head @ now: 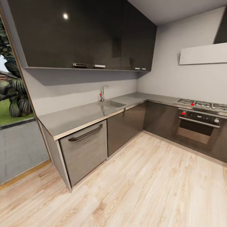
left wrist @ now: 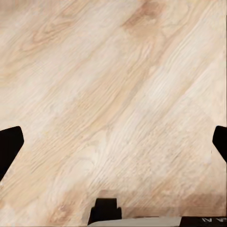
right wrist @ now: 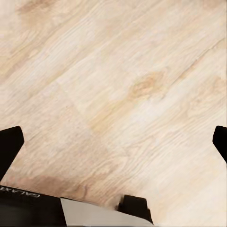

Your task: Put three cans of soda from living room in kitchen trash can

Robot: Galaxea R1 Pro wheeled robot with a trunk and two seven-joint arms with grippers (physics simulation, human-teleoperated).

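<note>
left pincer (left wrist: pixel 113 142) apart over wood floor (left wrist: pixel 113 85) | right pincer (right wrist: pixel 113 142) apart | kitchen steel countertop (head: pixel 78 115) L-shaped

The kitchen (head: pixel 126 104) has glossy black upper cabinets (head: pixel 85 34) above an L-shaped steel countertop (head: pixel 78 115); the sink (head: pixel 111 104) sits in it, the red-knobbed oven (head: pixel 198 126) to its right.

home kitchen (head: pixel 126 104), steel countertop (head: pixel 78 116), oven (head: pixel 198 124)

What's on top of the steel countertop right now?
The steel countertop carries a sink with a faucet and, at the far right, a gas hob. No cans or bucket on it. The basin's inside is partly hidden.
</note>
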